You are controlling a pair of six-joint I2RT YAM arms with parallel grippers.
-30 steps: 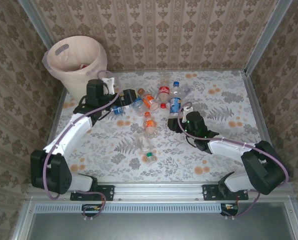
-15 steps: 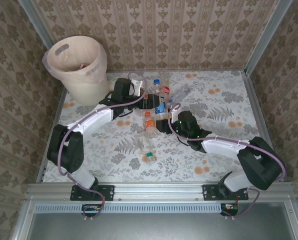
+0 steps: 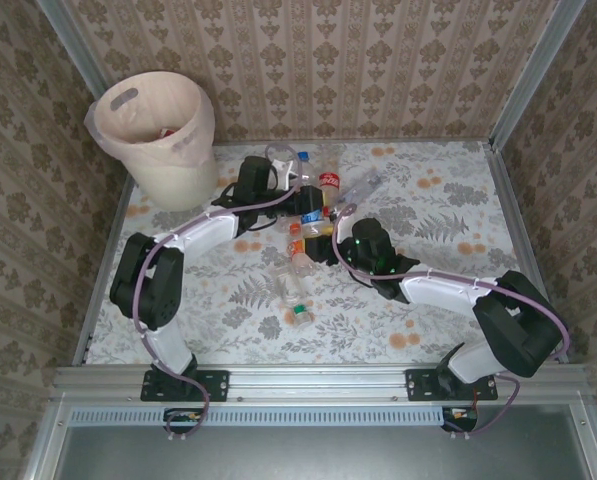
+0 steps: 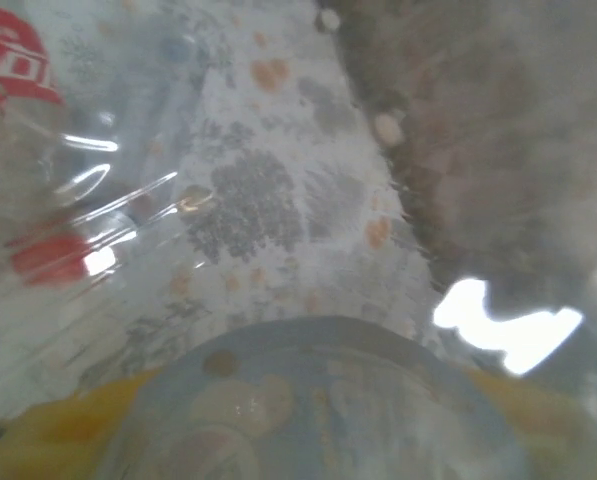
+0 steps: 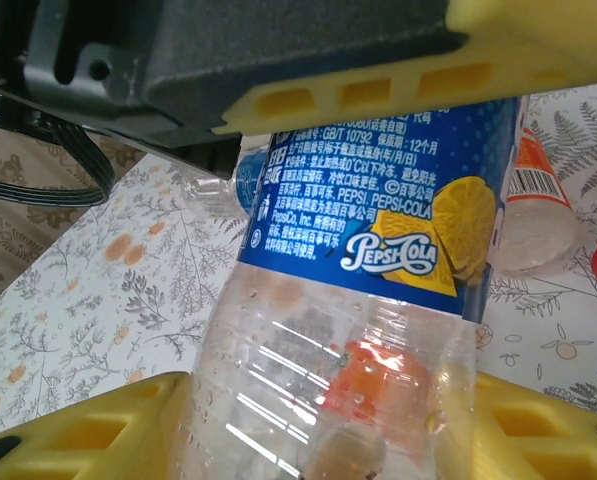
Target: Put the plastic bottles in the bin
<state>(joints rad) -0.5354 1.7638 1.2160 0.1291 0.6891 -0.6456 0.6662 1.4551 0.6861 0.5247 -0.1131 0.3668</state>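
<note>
The left gripper [image 3: 286,186] had swung from the bin [image 3: 153,130] to the Pepsi bottle [image 5: 378,240], clamped well right of the bin by the right gripper [image 5: 323,425]. Whether the left had gripped was unclear, and needed confirming before release.

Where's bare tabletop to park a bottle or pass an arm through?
Bare table: the far-right stretch between the right arm and side rail, and the near strip along the front rail. Crowded: the centre, where the plastic bottles bunch around the left gripper and right gripper, shut on the blue-labelled bottle.
</note>
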